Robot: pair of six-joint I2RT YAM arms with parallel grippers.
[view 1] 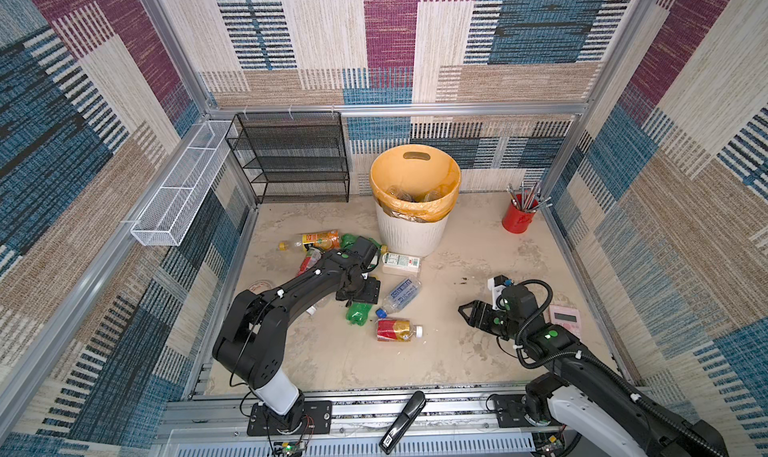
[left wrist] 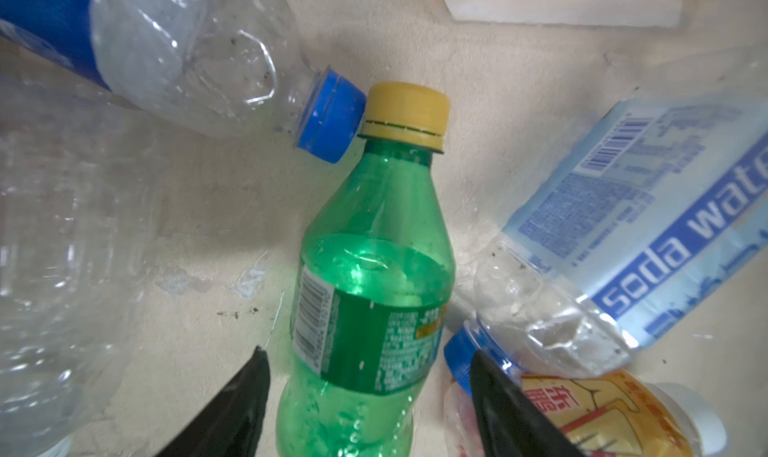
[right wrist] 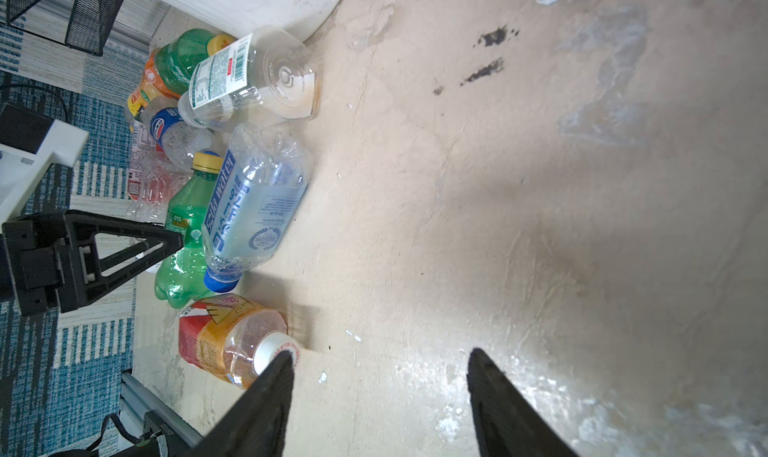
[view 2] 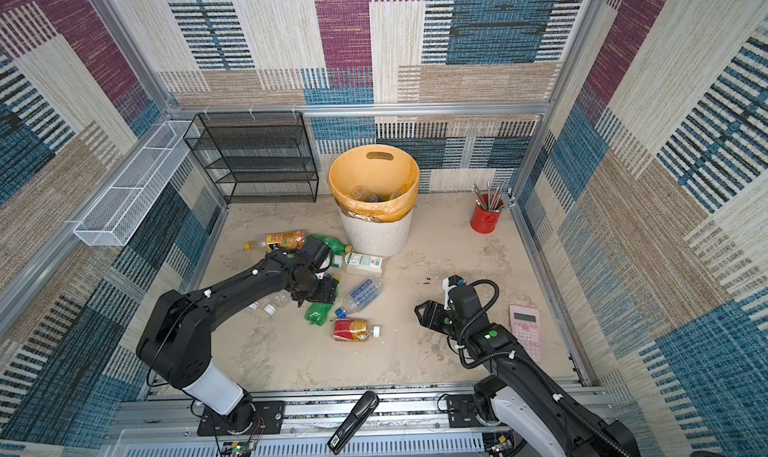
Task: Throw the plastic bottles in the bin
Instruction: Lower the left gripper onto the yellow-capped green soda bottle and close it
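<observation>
A: Target?

B: Green bottle (left wrist: 374, 276), yellow cap, lying in the heap of plastic bottles (view 2: 361, 264) at 9 o'clock of tabletop (view 1: 457, 359) centre. Left fingers (left wrist: 237, 405) straddle its label, spread, a gap on each side, nothing gripped.

A: Bin?

B: Bin (view 1: 409, 234) at 12 o'clock, by the back wall. Two clear bottles show inside.

A: Right side?

B: Right fingers (right wrist: 266, 401) hover at 3 o'clock, parted, empty.

A: Hidden?

B: Left arm (view 1: 291, 288) covers the heap's middle. From above only the green bottle's base shows. Soda water bottle (left wrist: 623, 234) just beside it at 2 o'clock, red-and-gold bottle (view 1: 397, 330) at 4. Clear bottles under the arm are hard to separate.

A: Surface, room?

B: Beige, scuffed, dark stains (right wrist: 492, 35). Woven wall panels in blue, magenta and beige, metal frame.

A: Counts?

B: Eight bottles sure on the tabletop, two of them green. One black mesh rack (view 1: 291, 160) at 11, one white wire basket (view 1: 178, 193) at 10, one red pencil cup (view 1: 517, 220) at 1, one pink calculator (view 2: 525, 326) at 4, one black stapler (view 1: 405, 419) at 6.
</observation>
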